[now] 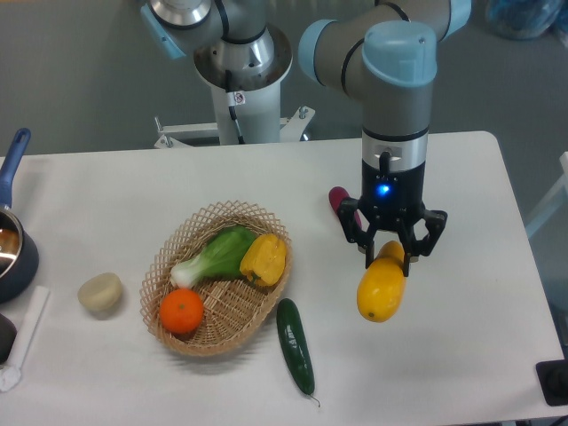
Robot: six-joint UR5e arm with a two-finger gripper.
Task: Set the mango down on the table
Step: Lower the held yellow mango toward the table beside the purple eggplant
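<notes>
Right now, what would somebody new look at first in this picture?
Probably the gripper right of the middle, pinching a yellow mango over the white table. Next, the wicker basket left of it, holding an orange, a yellow pepper and a leafy green vegetable.

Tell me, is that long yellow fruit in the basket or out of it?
Out. The smooth elongated yellow mango is held in the end effector, right of the woven wicker basket.
</notes>
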